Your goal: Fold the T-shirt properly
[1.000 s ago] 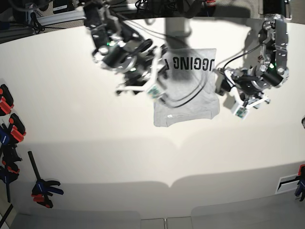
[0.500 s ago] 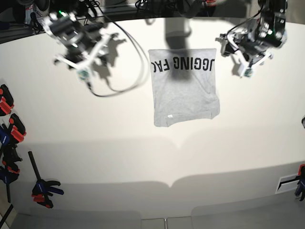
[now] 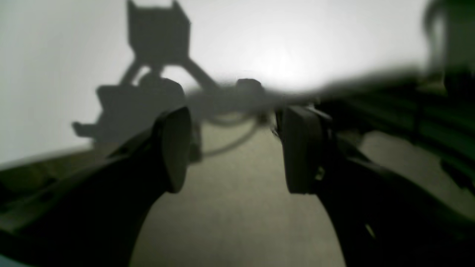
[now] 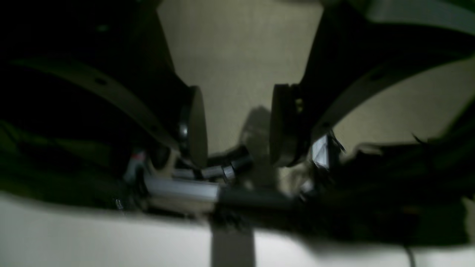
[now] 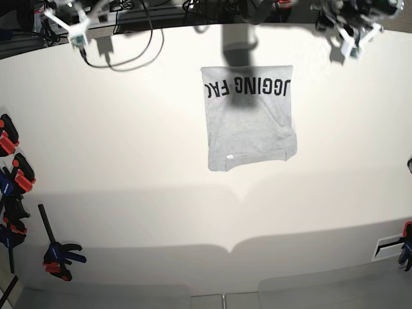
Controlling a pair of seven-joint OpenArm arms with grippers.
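Clamps (image 5: pixel 19 174) sit along the worktop's (image 5: pixel 129 193) left edge. Right tool (image 4: pixel 233 122) is up at the far left corner, jaws wide, nothing in them. The T-shirt (image 5: pixel 250 122) lies folded flat mid-worktop, black lettering showing. Left tool (image 3: pixel 232 148) far right, also wide and empty.

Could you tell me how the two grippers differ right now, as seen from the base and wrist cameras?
The left gripper sits at the table's far edge on the base view's right; the right gripper sits at its far left. The left gripper's wrist view looks across bright tabletop and its own shadow; the right gripper's looks at dark cables and hardware. Shared: both have their fingers apart with nothing between them, and both are well clear of the folded T-shirt.
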